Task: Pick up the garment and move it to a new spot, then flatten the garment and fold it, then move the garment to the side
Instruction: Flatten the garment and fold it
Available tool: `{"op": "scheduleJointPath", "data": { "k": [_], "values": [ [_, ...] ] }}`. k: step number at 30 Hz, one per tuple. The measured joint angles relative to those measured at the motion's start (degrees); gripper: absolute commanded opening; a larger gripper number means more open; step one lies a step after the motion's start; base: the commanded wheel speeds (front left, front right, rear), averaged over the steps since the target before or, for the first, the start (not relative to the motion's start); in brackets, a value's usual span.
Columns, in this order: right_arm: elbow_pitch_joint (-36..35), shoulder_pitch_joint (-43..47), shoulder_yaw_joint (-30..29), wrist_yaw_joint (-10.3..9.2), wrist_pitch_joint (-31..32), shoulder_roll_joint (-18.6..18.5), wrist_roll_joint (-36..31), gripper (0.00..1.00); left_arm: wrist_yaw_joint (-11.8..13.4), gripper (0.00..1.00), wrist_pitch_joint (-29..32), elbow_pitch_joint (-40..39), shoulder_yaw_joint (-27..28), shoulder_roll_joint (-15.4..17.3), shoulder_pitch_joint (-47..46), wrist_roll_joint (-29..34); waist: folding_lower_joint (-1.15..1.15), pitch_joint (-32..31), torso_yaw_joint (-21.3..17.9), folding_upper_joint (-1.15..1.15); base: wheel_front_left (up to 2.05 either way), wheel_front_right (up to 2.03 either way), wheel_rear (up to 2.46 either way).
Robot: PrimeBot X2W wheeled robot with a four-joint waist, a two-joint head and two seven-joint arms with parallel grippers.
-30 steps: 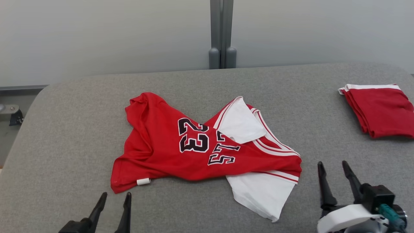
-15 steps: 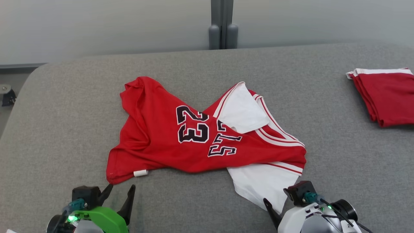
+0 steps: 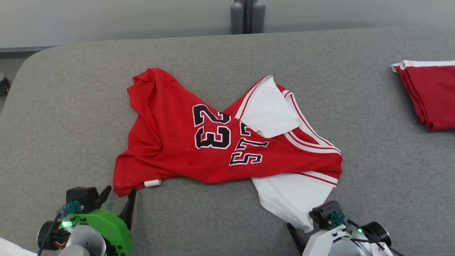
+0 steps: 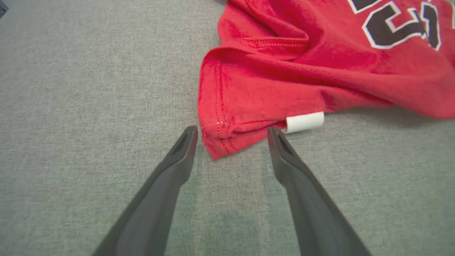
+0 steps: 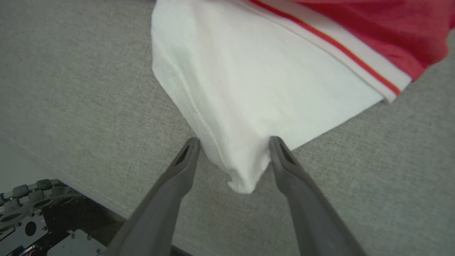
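Observation:
The garment (image 3: 177, 149), a red jersey with a black 23 and white sleeves, lies crumpled in the middle of the grey table (image 3: 71, 106). My left gripper (image 3: 119, 192) is open at the garment's near left corner. In the left wrist view the red hem corner (image 4: 220, 142) sits between the open left gripper's (image 4: 231, 129) fingertips, beside a white tag (image 4: 305, 122). My right gripper (image 3: 300, 227) is open at the tip of the near white sleeve (image 3: 291, 199). In the right wrist view the sleeve's corner (image 5: 241, 170) lies between the right gripper's (image 5: 233, 140) spread fingers.
A second red garment (image 3: 432, 96), folded, lies at the table's right edge. A grey post (image 3: 247, 16) stands behind the table. The table's near edge (image 5: 71, 177) and part of the robot's base (image 5: 35, 220) show close below the right gripper.
The head camera has tilted down. Both grippers have come down to the garment's near corners, the right one also moving left to the white sleeve. The garment lies as before.

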Motion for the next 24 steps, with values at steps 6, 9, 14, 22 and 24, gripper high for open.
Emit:
{"op": "scheduleJointPath", "data": {
  "k": [6, 9, 14, 22, 24],
  "values": [
    [-0.3, -0.4, 0.1, 0.01, 0.0, 0.1, -0.3, 1.00, 0.0, 1.00, 0.9, 1.6, -0.5, 0.5, -1.3, -0.1, 0.00, 0.9, -0.1, 0.00, 0.00, 0.00, 0.00],
    [-0.3, -0.5, 0.1, 0.01, -0.1, 0.1, -0.3, 1.00, 0.0, 1.00, 0.9, 2.1, -0.5, 0.7, -1.8, -0.3, 0.00, 1.1, -0.2, 0.00, 0.00, 0.00, 0.00],
    [-0.1, -0.6, 0.1, 0.01, -0.4, 0.2, -0.3, 1.00, -0.2, 1.00, 0.4, 3.1, -0.7, 0.8, -2.5, -0.5, 0.00, 1.4, -0.4, 0.00, 0.00, 0.00, 0.00],
    [1.1, -1.3, 0.1, 0.01, -0.6, 0.5, 0.2, 1.00, -0.5, 0.85, -0.6, 5.4, -1.6, 1.0, -3.9, -0.9, 0.00, 1.7, -0.5, 0.00, 0.00, 0.00, 0.00],
    [1.8, -1.8, 0.1, 0.01, -0.6, 0.6, 0.2, 1.00, -0.7, 0.46, -0.9, 5.8, -2.1, 1.0, -4.3, -0.9, 0.00, 1.7, -0.6, 0.00, 0.00, 0.00, 0.00]
  ]
}}
